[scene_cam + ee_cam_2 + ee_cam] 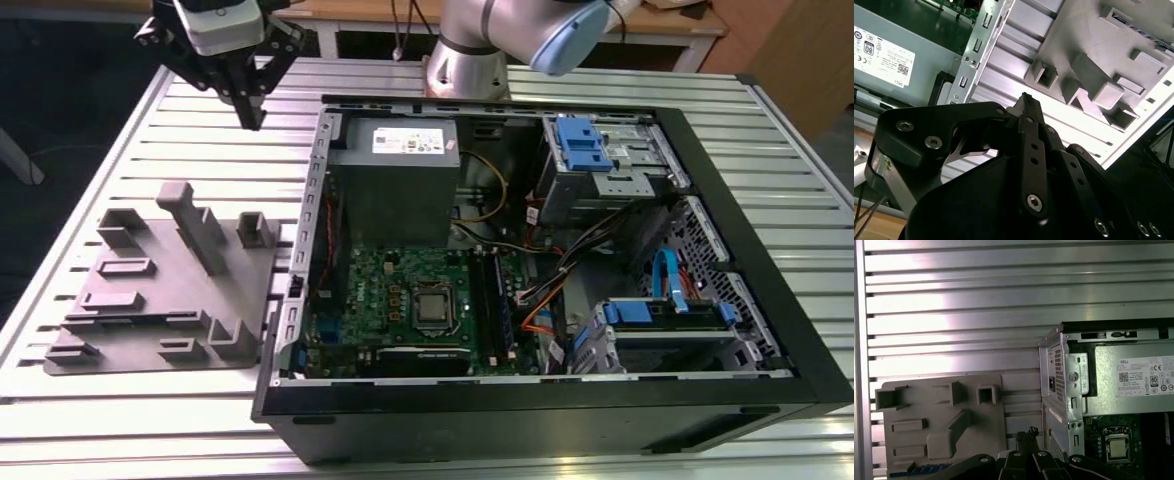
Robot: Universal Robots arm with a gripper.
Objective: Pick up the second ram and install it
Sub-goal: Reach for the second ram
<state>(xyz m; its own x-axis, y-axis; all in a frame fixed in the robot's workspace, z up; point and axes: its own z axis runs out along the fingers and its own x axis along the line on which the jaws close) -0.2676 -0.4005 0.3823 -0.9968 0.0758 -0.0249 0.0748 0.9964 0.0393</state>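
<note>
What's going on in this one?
The robot arm's gripper hangs above the slatted table, over the gap between the grey tray and the open computer case, fingers together and holding nothing. A bluish strip at the tray's edge, in the first wrist view, may be the second ram, though that is hard to tell.

A silver ribbed aluminium table [120, 150] of long parallel slats spans the exterior view, with bright glare washing its slats at eight o'clock. Beyond it, at twelve o'clock, stands a light wooden desk [681, 22] on pale metal legs. At ten o'clock lies dark floor [60, 80], and at two o'clock rises a brown wooden panel [801, 50].
</note>
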